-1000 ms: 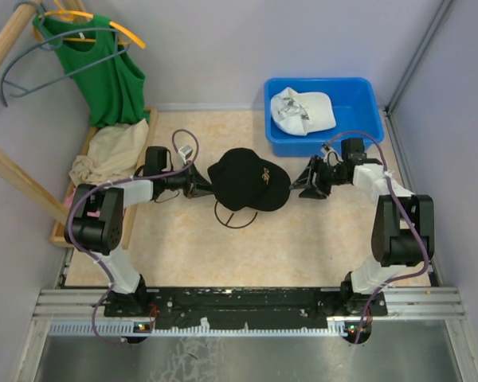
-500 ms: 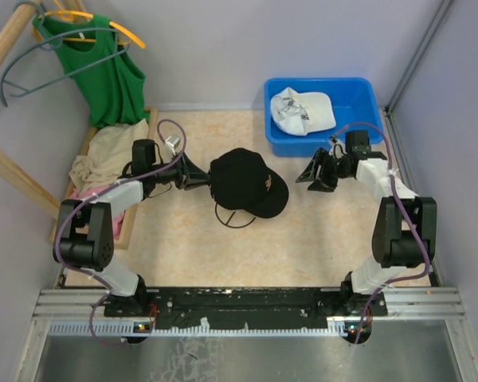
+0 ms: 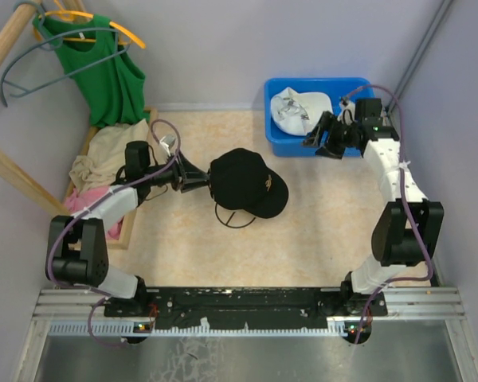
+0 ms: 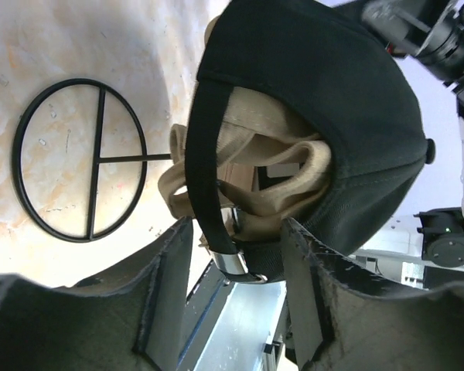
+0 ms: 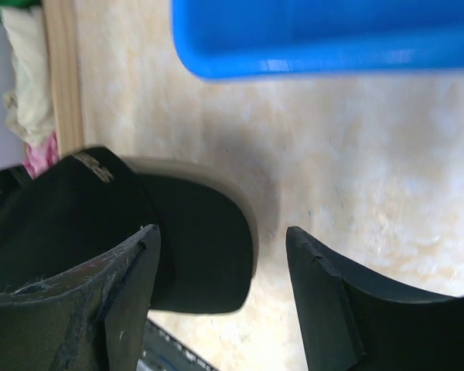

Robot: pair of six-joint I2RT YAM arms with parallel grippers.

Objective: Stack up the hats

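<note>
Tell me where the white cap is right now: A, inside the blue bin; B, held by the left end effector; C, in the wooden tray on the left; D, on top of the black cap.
A: the white cap lies inside the blue bin at the back right, apart from the black cap at the table's centre.

A robot test cell in a lab: plain grey partition walls point(image 3: 247, 48) box in a small beige worktop point(image 3: 319, 231), and an aluminium rail point(image 3: 247, 306) at its near edge carries two cabled arm bases.
</note>
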